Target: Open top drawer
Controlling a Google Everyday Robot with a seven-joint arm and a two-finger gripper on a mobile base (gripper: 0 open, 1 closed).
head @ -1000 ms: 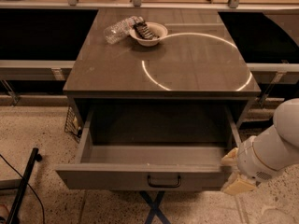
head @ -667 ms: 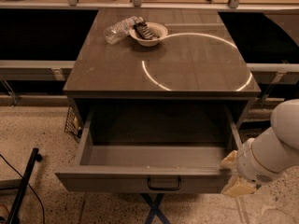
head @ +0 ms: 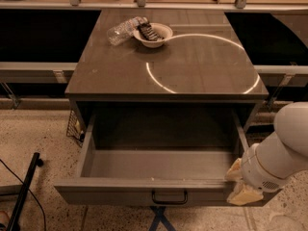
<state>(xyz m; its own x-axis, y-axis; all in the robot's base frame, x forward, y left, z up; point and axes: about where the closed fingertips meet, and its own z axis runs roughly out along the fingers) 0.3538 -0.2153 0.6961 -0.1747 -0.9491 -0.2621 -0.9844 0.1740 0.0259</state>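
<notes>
- bowl (head: 153, 35) on the desk (head: 192, 76) near its back edge
- bottle (head: 122, 30) touching the bowl's left side
- drawer (head: 120, 196) out beneath the front edge
- gripper (head: 240, 184) at drawer's right front corner

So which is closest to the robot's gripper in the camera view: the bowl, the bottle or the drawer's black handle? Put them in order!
The gripper is at the front right corner of the open top drawer.
1. Black handle: middle of the drawer front, left of the gripper.
2. White bowl: far back on the cabinet top.
3. Plastic bottle: touching the bowl, further left.
</notes>
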